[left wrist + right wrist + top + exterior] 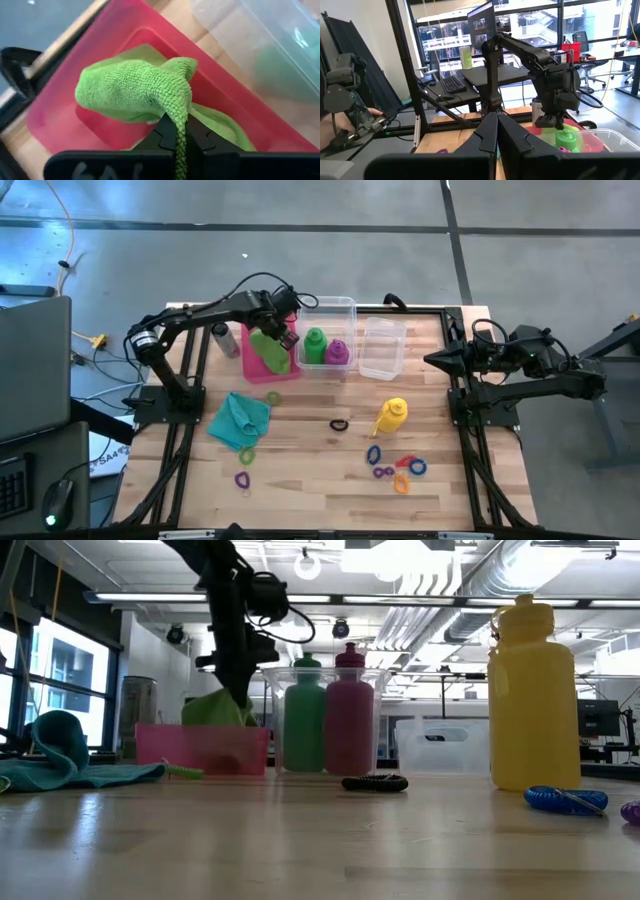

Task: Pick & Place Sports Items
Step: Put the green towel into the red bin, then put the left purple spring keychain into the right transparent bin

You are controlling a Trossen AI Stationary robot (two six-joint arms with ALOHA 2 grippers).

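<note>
Wooden bench [310, 470] carrying pink bin [250, 370], two clear bins [345, 305], teal cloth [238, 420], yellow bottle [390, 417], grey cylinder [225, 339], scattered coloured rings [398, 467].

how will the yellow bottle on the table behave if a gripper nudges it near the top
The yellow bottle stands tall and upright on a narrow base, so it would probably tip. Its round body would then likely roll. It looks like light plastic.

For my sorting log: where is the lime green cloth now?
In the high view, the lime green cloth lies in the pink bin at back left, pinched by the left gripper, beside the clear bin.
</note>
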